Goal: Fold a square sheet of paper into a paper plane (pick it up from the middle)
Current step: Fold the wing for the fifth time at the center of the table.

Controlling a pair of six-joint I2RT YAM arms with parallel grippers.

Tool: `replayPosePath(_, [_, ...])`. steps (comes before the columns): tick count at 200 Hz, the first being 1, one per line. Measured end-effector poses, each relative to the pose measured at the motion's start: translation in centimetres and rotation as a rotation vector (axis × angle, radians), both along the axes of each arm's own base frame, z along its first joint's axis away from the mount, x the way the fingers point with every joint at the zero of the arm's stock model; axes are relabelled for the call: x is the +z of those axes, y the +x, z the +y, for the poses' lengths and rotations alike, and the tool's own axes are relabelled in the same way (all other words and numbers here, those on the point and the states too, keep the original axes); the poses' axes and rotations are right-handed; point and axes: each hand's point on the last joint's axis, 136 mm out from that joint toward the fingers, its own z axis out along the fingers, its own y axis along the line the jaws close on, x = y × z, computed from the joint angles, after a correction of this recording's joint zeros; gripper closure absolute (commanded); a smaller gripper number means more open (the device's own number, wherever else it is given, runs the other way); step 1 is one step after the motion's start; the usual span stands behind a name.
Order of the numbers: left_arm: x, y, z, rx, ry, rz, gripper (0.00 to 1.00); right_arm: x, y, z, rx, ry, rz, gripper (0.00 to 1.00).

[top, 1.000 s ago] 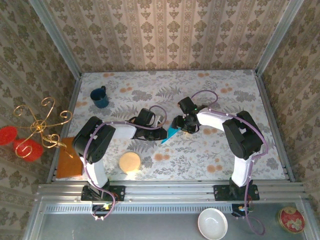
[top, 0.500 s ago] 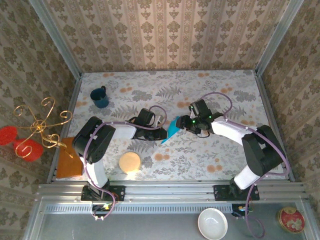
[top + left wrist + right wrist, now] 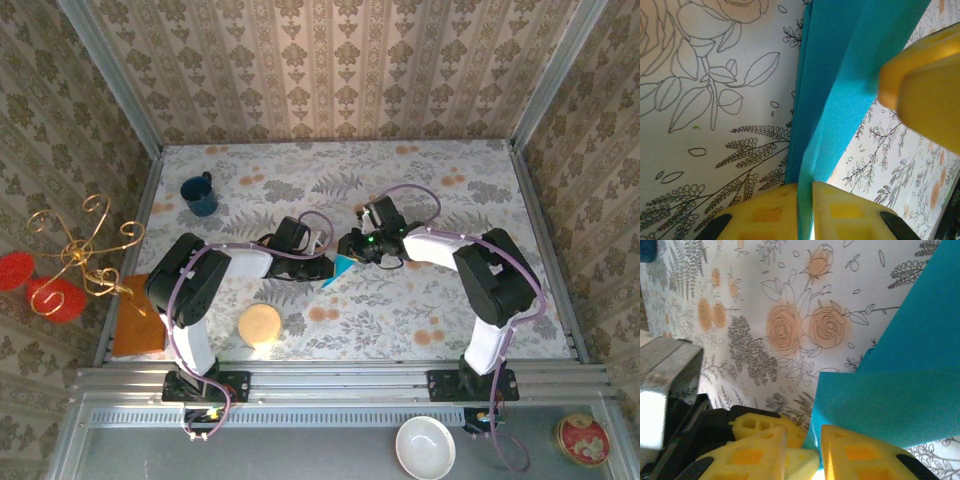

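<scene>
The sheet of paper, turquoise and folded into a narrow pointed shape, stands on edge just above the floral table between my two grippers. My left gripper is shut on its lower end; in the left wrist view the paper runs up from between the pressed yellow pads of that gripper. My right gripper sits at the paper's upper right side. In the right wrist view its jaws stand narrowly apart, with a corner of the paper reaching into the gap beside the right-hand finger.
A dark blue mug stands at the back left. A tan round disc lies near the left arm's base, with an orange-brown board at the table's left edge. A white bowl and a red tin sit below the front rail.
My right arm swung out to the right, then came back to the paper's upper side with its jaws drawn much closer together. The left gripper has kept its hold and place.
</scene>
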Motion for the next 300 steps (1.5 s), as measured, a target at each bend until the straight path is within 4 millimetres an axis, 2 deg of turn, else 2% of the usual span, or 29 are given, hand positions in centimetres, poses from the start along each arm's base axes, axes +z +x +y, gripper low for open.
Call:
replayPosePath(140, [0.0,0.0,0.0,0.000,0.001,0.001,0.85,-2.5,-0.2,-0.5,-0.013,-0.051,0.057,0.74])
replayPosePath(300, [0.0,0.0,0.0,0.000,0.003,0.004,0.84,-3.5,0.0,-0.5,0.007,-0.085,0.080,0.74])
